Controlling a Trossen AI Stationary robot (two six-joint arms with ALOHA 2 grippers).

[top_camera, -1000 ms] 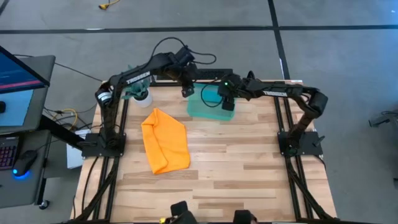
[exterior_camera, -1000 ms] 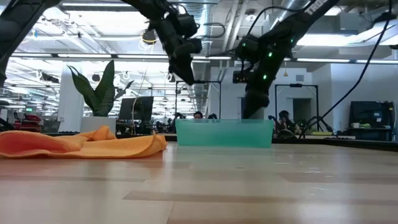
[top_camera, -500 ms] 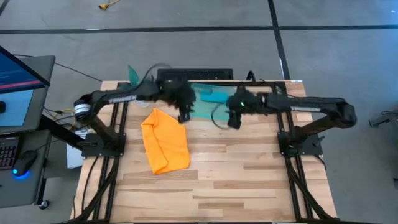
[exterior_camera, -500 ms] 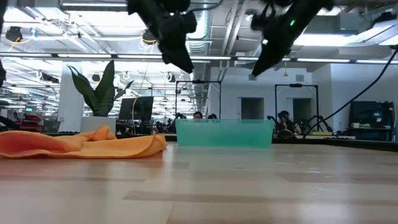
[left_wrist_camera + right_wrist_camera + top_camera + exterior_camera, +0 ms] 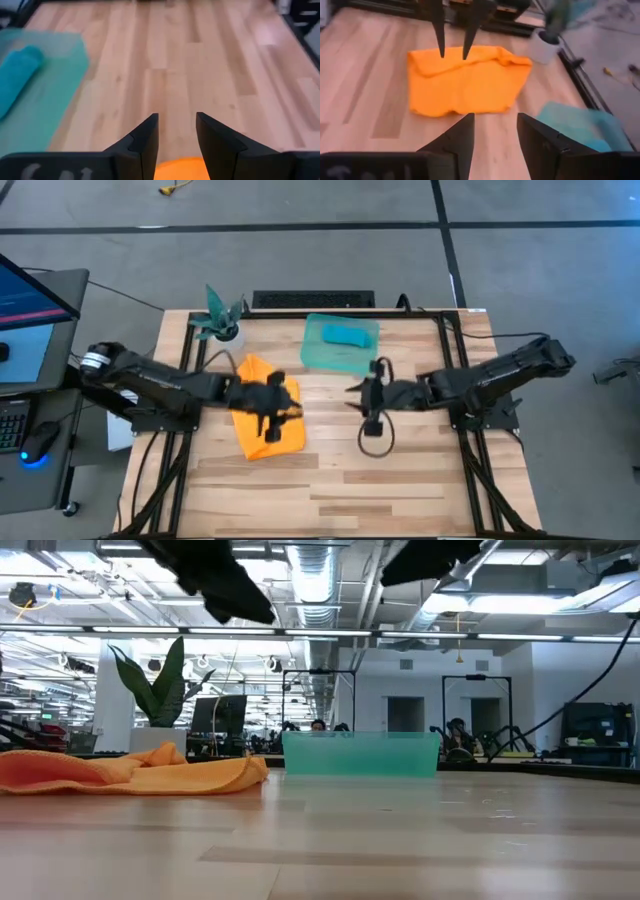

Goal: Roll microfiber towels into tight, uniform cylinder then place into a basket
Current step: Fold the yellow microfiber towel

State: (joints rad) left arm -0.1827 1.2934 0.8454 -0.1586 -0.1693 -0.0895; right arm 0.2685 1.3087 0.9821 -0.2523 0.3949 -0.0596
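The orange towel (image 5: 262,420) lies loosely folded and flat on the table's left half; it also shows in the low view (image 5: 130,772) and the right wrist view (image 5: 465,82). The turquoise towel (image 5: 348,333) lies rolled inside the teal-green basket (image 5: 318,355) at the table's far middle, and both show in the left wrist view (image 5: 17,75) (image 5: 55,115). My left gripper (image 5: 288,408) is open and hovers above the orange towel's right part (image 5: 176,132). My right gripper (image 5: 354,392) is open and empty above the table's middle, pointing at the orange towel (image 5: 493,131).
A small white pot with a teal plant (image 5: 222,322) stands at the far left corner. A black cable loop (image 5: 375,435) hangs below my right gripper. Bare wood lies over the table's near half and right side (image 5: 400,470).
Both grippers have left the basket and swung toward the table's near edge, the right one also rising. My left gripper has come over the orange towel, my right over the table's middle. The turquoise roll stays in the basket; the orange towel has not moved.
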